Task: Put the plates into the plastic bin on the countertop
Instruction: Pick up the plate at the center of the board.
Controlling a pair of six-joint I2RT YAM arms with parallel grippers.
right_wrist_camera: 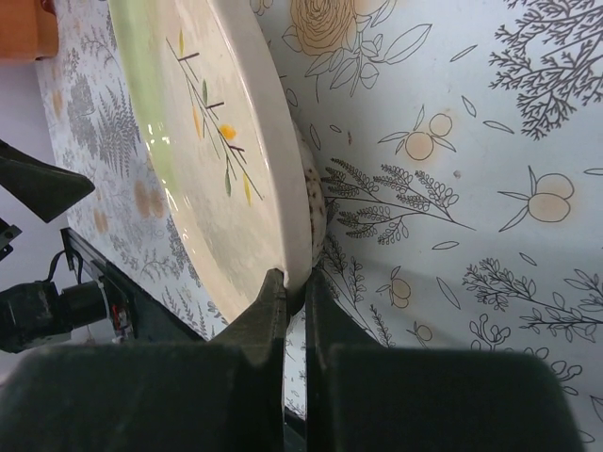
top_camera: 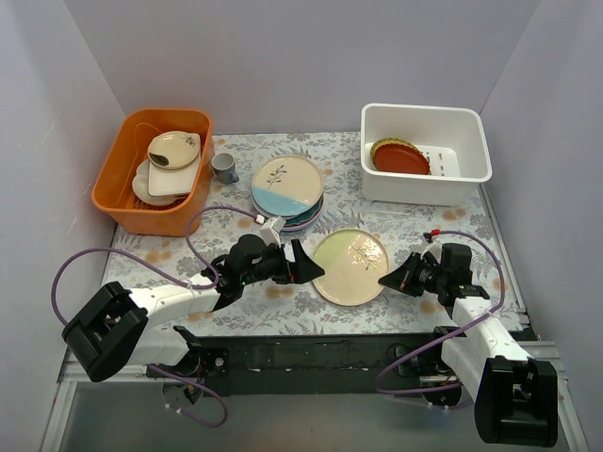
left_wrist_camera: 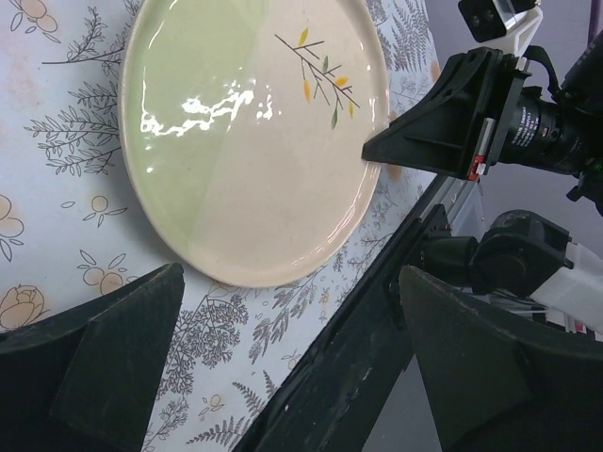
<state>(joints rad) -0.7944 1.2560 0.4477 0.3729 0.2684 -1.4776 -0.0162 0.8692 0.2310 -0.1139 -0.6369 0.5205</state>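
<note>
A pale cream-green plate (top_camera: 350, 266) with a leaf sprig is held tilted above the floral countertop (top_camera: 452, 226) at the front middle. My right gripper (top_camera: 388, 280) is shut on its right rim; in the right wrist view the fingers (right_wrist_camera: 273, 311) pinch the rim of the plate (right_wrist_camera: 207, 141). My left gripper (top_camera: 306, 264) is open and empty at the plate's left edge; the left wrist view shows the plate (left_wrist_camera: 254, 132) just beyond the gripper (left_wrist_camera: 290, 311). A stack of plates (top_camera: 287, 188) sits behind. The white plastic bin (top_camera: 424, 193) at back right holds a yellow-rimmed plate (top_camera: 399, 156).
An orange tub (top_camera: 122, 188) with beige dishes stands at the back left. A small grey cup (top_camera: 224, 168) stands between it and the plate stack. The black table edge (left_wrist_camera: 377, 330) runs just in front of the held plate.
</note>
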